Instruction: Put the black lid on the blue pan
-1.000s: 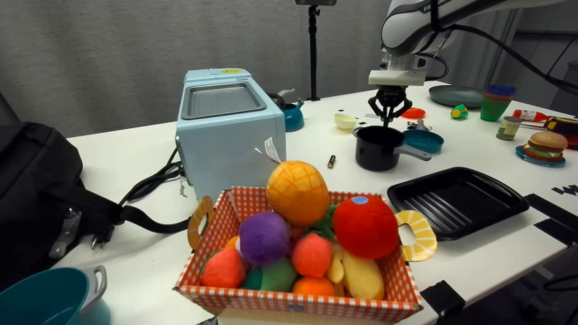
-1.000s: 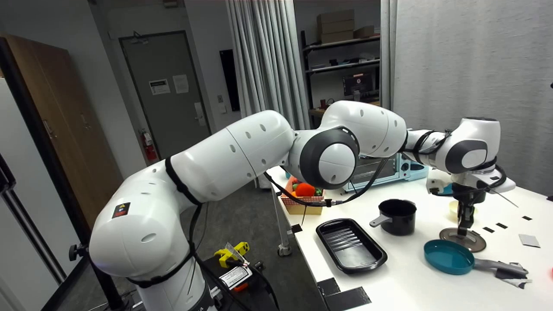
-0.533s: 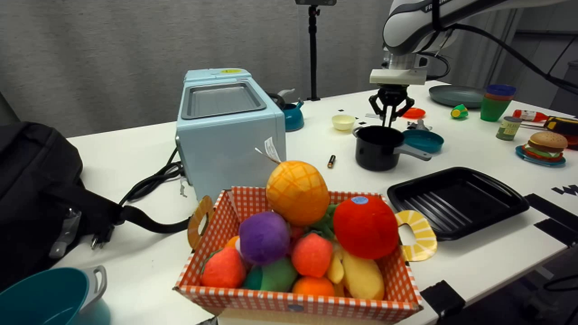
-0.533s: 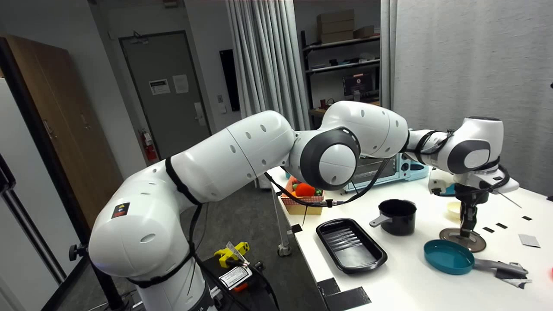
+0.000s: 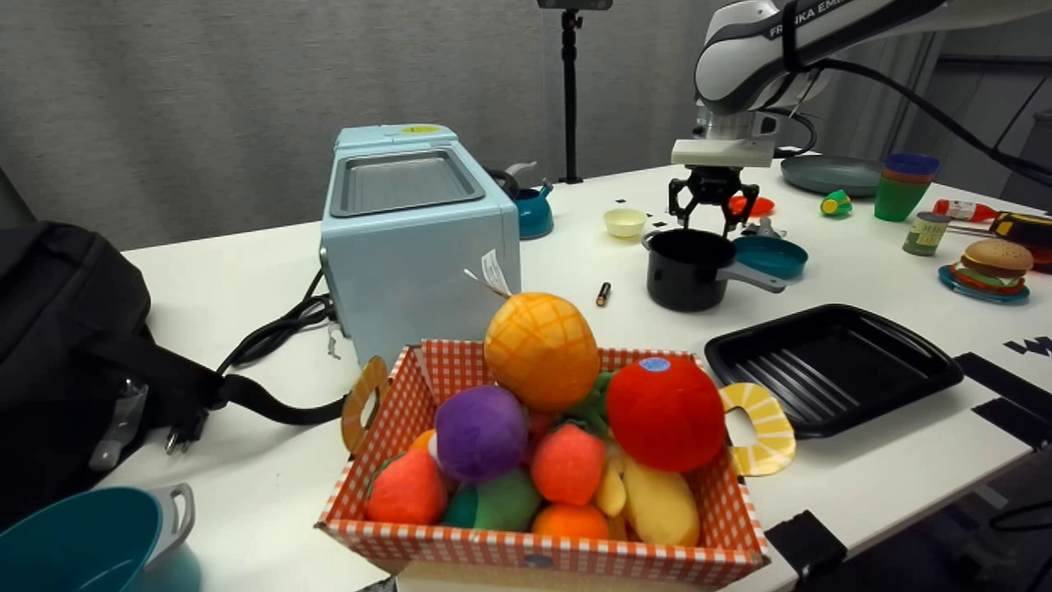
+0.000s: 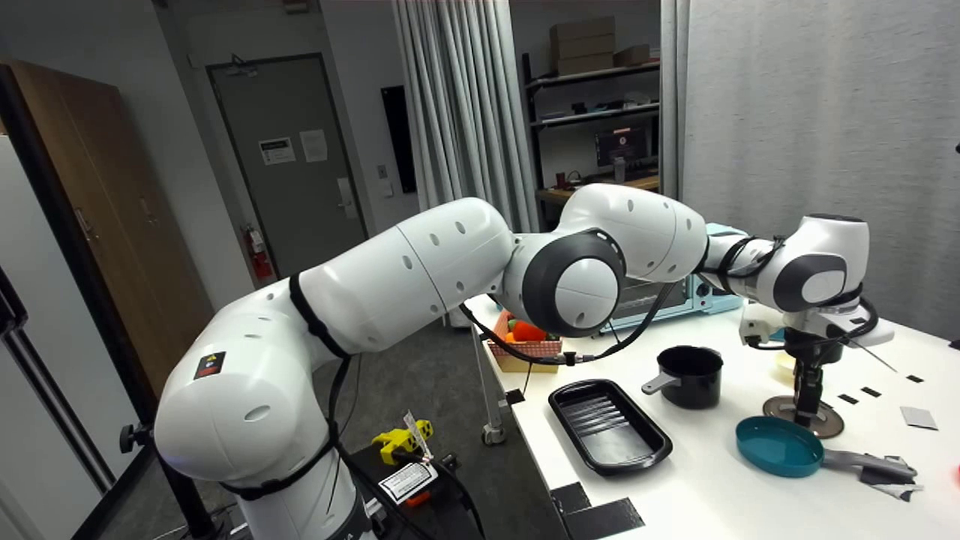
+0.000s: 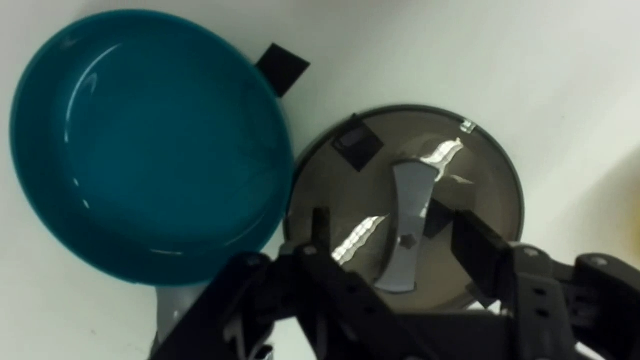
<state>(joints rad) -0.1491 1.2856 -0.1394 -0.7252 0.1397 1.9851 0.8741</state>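
Note:
The black lid (image 7: 345,195) is a smoky see-through disc with a dark rim and a grey bar handle (image 7: 412,200). It lies flat on the white table. Right beside it sits the blue pan (image 7: 160,145), teal, round and shallow, with nothing in it and a grey handle (image 6: 862,457). My gripper (image 7: 392,230) stands open over the lid, one finger on each side of the bar handle; whether the fingertips touch the lid I cannot tell. The black pot hides the lid in an exterior view, where the spread gripper (image 5: 707,228) and part of the blue pan (image 5: 772,259) show.
The black pot (image 5: 686,284) and a ridged black tray (image 6: 611,435) stand on the table. Close to the lid is a pale yellow bowl (image 5: 625,222). A light blue toaster oven (image 5: 427,271) and a fruit basket (image 5: 542,549) are farther off. Another dark, shallow round dish (image 5: 830,175) lies at the back.
The fingers were together and have spread apart. My gripper first shifted slightly sideways, then came down a little nearer the lid. Lid and pan have stayed where they were.

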